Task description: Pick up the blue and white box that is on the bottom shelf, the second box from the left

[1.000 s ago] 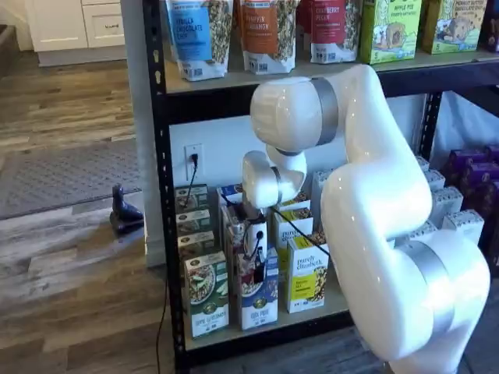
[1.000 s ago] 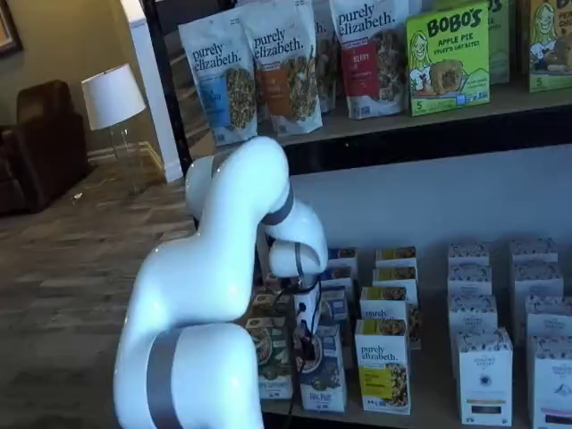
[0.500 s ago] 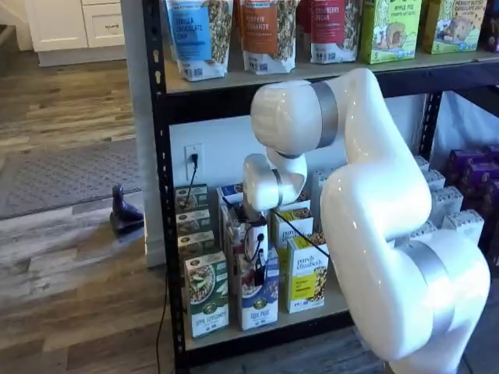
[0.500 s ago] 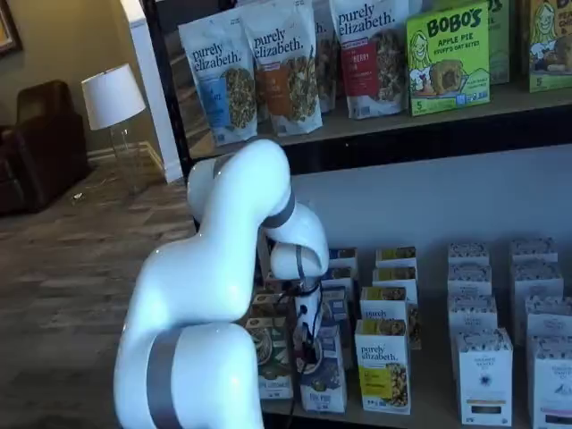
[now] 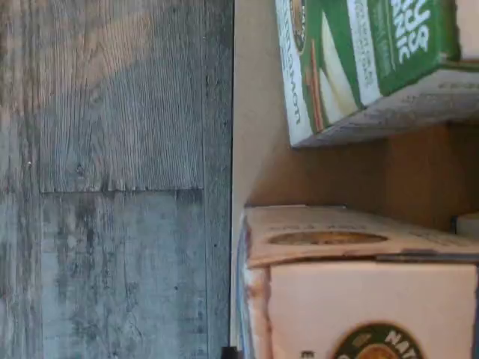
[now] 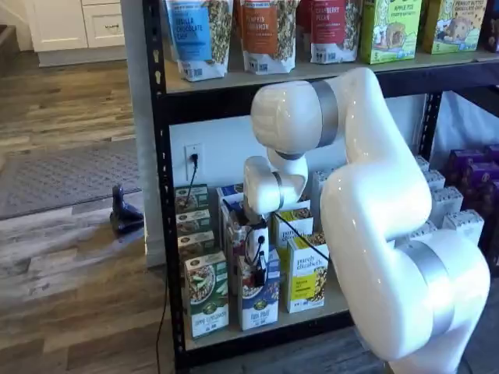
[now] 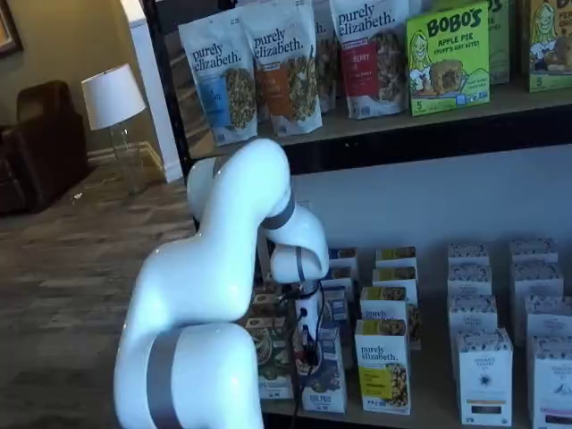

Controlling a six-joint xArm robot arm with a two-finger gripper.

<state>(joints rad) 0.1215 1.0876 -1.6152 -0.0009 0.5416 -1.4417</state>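
The big white arm (image 6: 374,234) stands nearest, bent between me and the rack, its wrist reaching down to the front row of the bottom shelf (image 6: 265,331). The tool (image 6: 253,261) hangs at the top of the blue and white box (image 6: 260,300), which sits at the shelf's front edge, and both shelf views show it there (image 7: 308,344). Its black fingers are seen against the dark carton top, so I cannot tell whether they are apart or already closed on the cardboard.

The blue and white box (image 7: 323,380) has a green box (image 6: 207,296) just beside it at nine o'clock and a yellow box (image 6: 306,274) just beside it at three o'clock. More cartons stand in rows behind all three. In the wrist view a pale carton top with a round printed logo (image 5: 337,239) lies close under the camera, a green carton face (image 5: 367,60) is beyond it, and the wood floor (image 5: 112,179) runs past the shelf lip.

I judge the box light, stiff at its corners but easily dented across its broad faces, with a smooth printed skin that may slip. The best hold looks to be high on its narrow sides, near the top flap, squeezed gently. Lifted from that height a tall slim carton may swing or brush its neighbours.

Farther back, pouches (image 6: 199,35) line the upper board at twelve o'clock.
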